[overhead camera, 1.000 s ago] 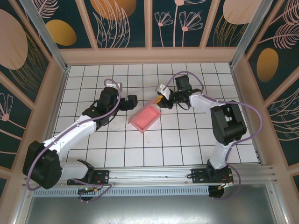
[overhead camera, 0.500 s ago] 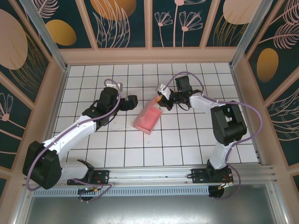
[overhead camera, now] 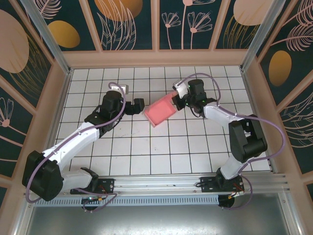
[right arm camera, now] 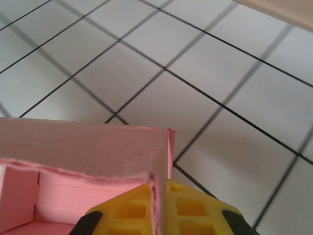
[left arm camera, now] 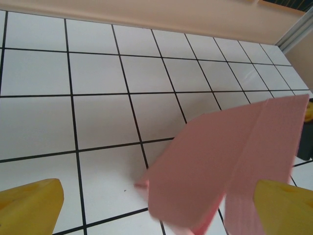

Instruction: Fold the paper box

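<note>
The paper box (overhead camera: 160,111), thin pink card (likely light, floppy, quick to crease), hangs tilted over the middle tiles (overhead camera: 146,156) between the arms, best taken by a doubled wall edge near a corner, where the right gripper (overhead camera: 181,98) is clamped on its far-right wall. The left gripper (overhead camera: 139,105) stands spread wide just beside the box's left end, holding nothing. The right wrist view shows the pinch on the wall's layers and the hollow inside, also seen from overhead; the left wrist view shows the smooth underside
</note>
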You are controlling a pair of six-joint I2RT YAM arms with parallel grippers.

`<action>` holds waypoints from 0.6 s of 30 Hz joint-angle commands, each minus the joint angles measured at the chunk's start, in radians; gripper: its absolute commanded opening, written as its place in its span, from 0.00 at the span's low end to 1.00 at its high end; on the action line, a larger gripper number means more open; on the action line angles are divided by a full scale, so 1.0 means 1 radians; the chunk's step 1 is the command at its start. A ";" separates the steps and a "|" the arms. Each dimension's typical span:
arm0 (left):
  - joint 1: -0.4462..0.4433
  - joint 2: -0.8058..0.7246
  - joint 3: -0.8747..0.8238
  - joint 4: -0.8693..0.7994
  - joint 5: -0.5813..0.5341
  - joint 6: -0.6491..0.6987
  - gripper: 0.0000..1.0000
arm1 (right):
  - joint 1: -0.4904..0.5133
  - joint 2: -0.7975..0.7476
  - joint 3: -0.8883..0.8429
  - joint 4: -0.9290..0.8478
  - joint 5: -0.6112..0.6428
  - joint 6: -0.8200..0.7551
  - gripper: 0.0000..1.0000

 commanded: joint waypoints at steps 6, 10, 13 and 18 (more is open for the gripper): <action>0.001 0.023 -0.001 0.089 0.044 0.018 0.96 | 0.024 -0.080 -0.021 -0.060 0.369 0.353 0.00; -0.009 0.083 0.035 0.125 0.072 0.055 0.94 | 0.041 -0.096 -0.019 -0.084 0.406 0.351 0.00; -0.011 0.148 0.099 0.090 0.103 0.200 0.88 | 0.043 -0.087 0.012 -0.134 0.420 0.341 0.00; -0.010 0.251 0.288 -0.033 0.143 0.446 0.73 | 0.042 -0.053 0.087 -0.246 0.424 0.335 0.00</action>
